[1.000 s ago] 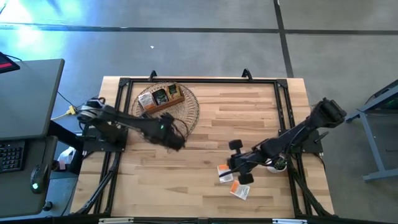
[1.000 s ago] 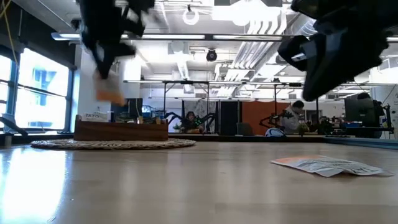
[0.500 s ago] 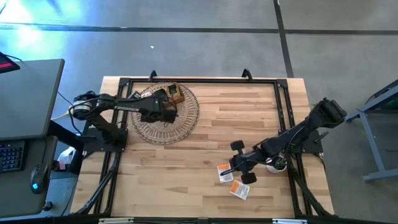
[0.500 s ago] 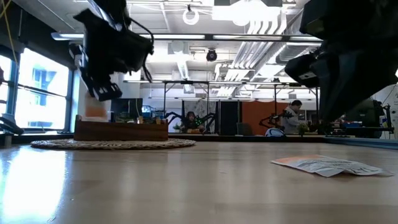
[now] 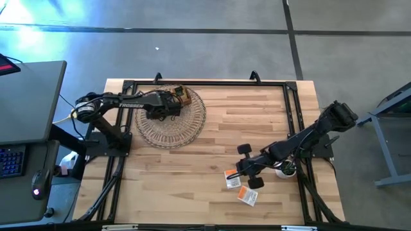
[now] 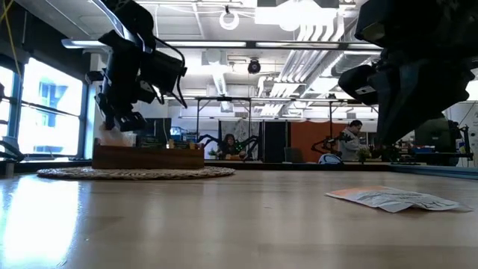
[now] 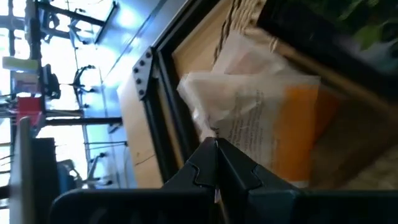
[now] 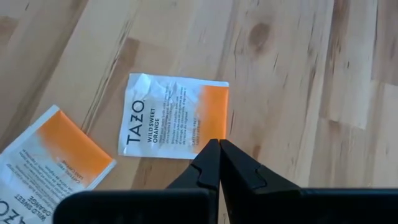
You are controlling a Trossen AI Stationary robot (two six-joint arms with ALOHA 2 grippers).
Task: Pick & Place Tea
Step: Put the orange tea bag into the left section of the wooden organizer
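Note:
The tea is small flat sachets, white with orange print. One sachet (image 7: 267, 124) is in my shut left gripper (image 5: 169, 106), over the brown wooden box (image 5: 183, 96) on the round woven mat (image 5: 173, 128) at the far left. Two more sachets (image 5: 232, 179) (image 5: 248, 197) lie flat on the table near the front right. My right gripper (image 5: 239, 174) is shut just above the nearer of them (image 8: 171, 118); in the low view its fingers stand clear of the table. My left gripper pinches the sachet's white edge (image 7: 219, 135) between its two fingertips, which slant down from the table's left. The sachet (image 6: 112, 138) hangs below the fingers, lifted clear, just above the left end of the box (image 6: 146, 157).
A small white pot (image 5: 286, 171) stands under my right arm near the right edge. A black frame runs round the table top (image 5: 212, 83). Bare wood lies between the mat and the loose sachets. People sit in the room behind the table.
My left gripper, shut on the sachet, has swung toward the far edge and come down over the box. The sachet has travelled with it and now hangs just above the box. The loose sachets have stayed in place.

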